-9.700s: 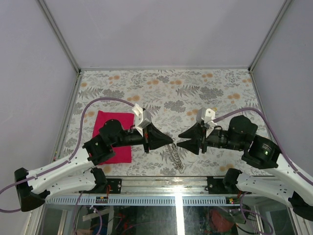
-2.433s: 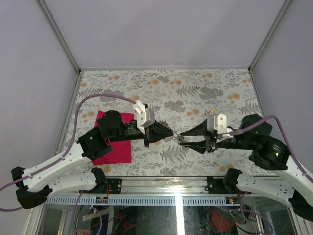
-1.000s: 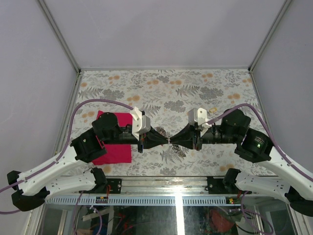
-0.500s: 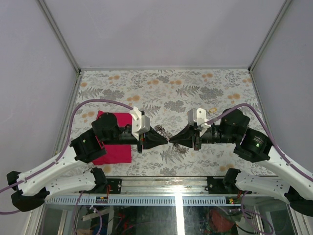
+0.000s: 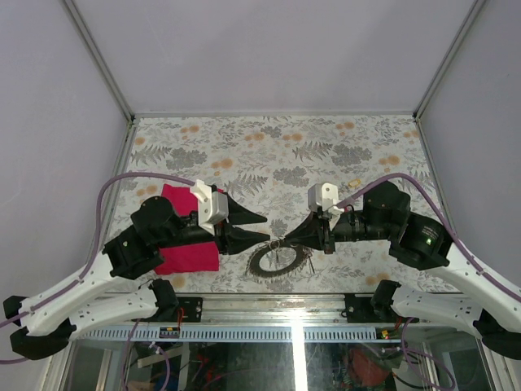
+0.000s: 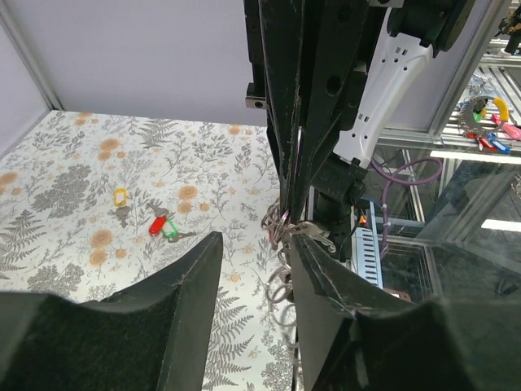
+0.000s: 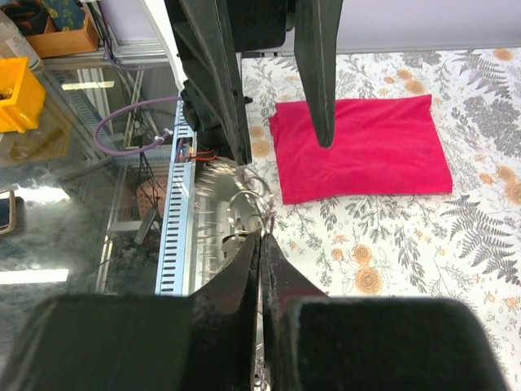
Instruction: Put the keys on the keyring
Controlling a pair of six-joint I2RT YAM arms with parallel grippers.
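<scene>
The keyring, a silver spiral coil, hangs in blurred loops from my right gripper (image 5: 284, 242), which is shut on its upper end. The right wrist view shows the jaws (image 7: 261, 234) closed on the coil's loops (image 7: 247, 204). My left gripper (image 5: 267, 226) is open and empty, just left of the right fingertips; its fingers (image 7: 317, 73) show apart. In the left wrist view the coil (image 6: 282, 277) dangles beyond my open left gripper (image 6: 256, 240). A pale yellow key (image 6: 120, 196), a red key (image 6: 157, 224) and a green key (image 6: 169, 230) lie on the floral table farther off.
A magenta cloth (image 5: 186, 248) lies flat on the table under the left arm, also in the right wrist view (image 7: 358, 147). The table's near metal edge (image 5: 285, 303) is just below the grippers. Grey walls enclose the other sides.
My left gripper has opened and drawn back left, away from the right fingertips it was touching. The coil now swings loose below my right gripper.
</scene>
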